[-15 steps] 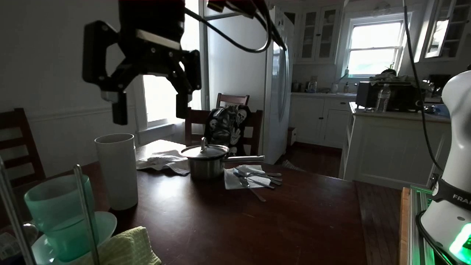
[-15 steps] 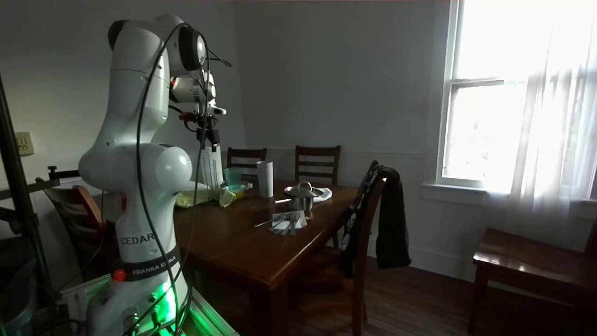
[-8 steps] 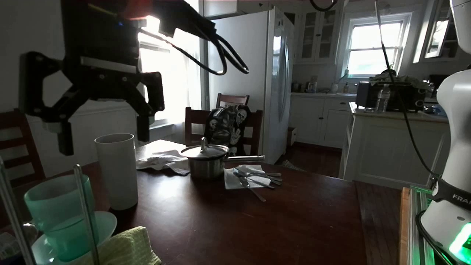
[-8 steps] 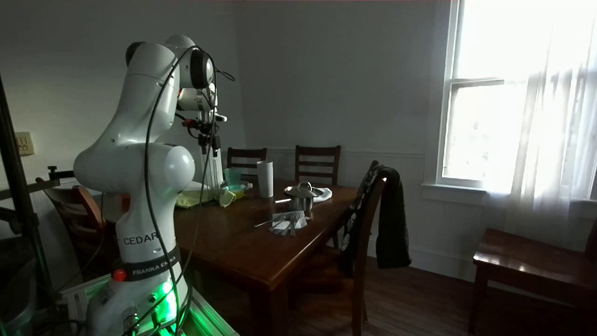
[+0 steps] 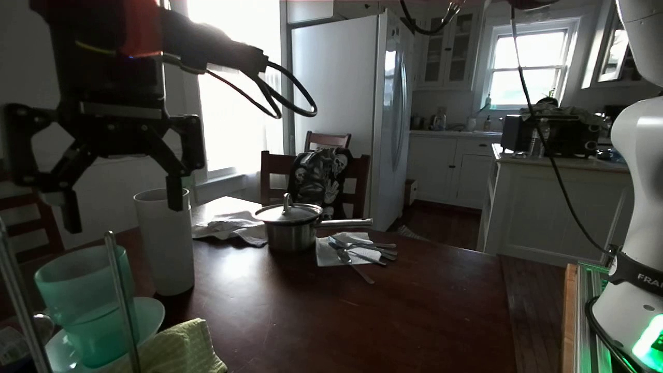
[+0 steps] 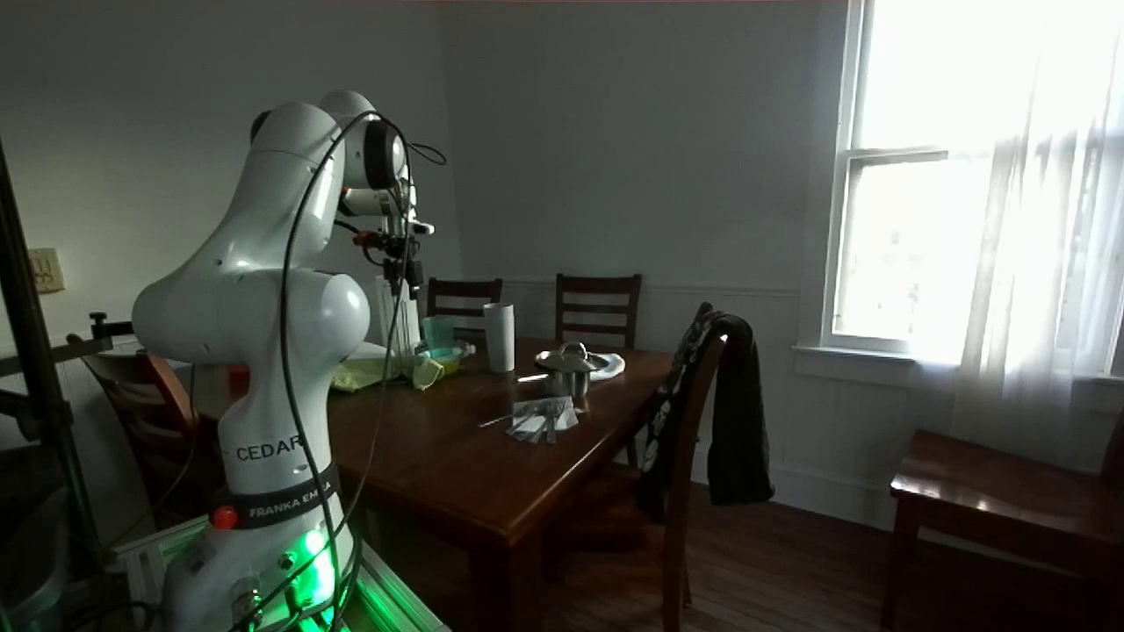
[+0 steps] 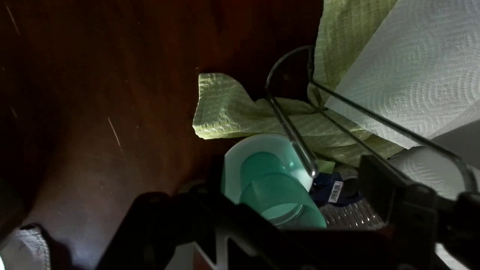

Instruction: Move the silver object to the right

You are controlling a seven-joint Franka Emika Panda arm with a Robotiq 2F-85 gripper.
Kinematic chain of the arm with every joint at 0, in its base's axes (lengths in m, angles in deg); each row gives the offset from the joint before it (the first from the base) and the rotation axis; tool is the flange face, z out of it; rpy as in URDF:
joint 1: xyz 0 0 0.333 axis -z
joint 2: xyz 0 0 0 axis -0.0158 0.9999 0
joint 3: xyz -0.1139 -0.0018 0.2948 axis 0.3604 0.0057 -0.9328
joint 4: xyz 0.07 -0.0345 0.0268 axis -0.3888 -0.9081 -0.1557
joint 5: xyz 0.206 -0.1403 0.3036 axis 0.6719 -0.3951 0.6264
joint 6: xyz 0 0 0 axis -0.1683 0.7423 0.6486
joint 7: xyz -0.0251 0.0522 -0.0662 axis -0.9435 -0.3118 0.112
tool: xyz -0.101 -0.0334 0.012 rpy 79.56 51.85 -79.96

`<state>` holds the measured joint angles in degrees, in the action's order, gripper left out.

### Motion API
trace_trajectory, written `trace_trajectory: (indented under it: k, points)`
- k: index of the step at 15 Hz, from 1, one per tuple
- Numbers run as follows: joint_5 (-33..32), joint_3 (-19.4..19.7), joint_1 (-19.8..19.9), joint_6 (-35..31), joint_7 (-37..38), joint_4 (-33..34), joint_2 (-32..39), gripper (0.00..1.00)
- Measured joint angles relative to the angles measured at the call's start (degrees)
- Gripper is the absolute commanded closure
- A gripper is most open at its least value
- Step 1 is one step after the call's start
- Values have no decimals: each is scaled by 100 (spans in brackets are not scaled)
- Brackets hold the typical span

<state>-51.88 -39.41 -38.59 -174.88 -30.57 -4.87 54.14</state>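
Note:
The silver object is a thin wire stand. In an exterior view two of its upright rods rise at the lower left; its base is out of frame. It shows faintly beside the arm in an exterior view. In the wrist view its slender rods run up from a round base toward the camera. My gripper is open and empty, pointing down above the cups. In the wrist view one rounded rod tip appears between the open fingers. The right finger partly covers another rod. I cannot tell the height gap.
Teal cups in a bowl and a yellow-green cloth lie close to the stand. A white canister, a lidded pot and cutlery on a napkin stand further off. Paper towel shows beside the stand.
In an exterior view my gripper has moved down and left; in an exterior view from elsewhere it has come down and slightly right. It has stayed open. The things on the table have not moved.

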Motion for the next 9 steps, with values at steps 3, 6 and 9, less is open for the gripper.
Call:
trace_trajectory:
  k: [3, 6, 9]
  points:
    - [0, 147, -151, 74, -1, 334, 247, 35]
    - [0, 278, -300, 140, -1, 624, 480, 57]
    - [0, 355, -408, 197, -1, 856, 684, 76]
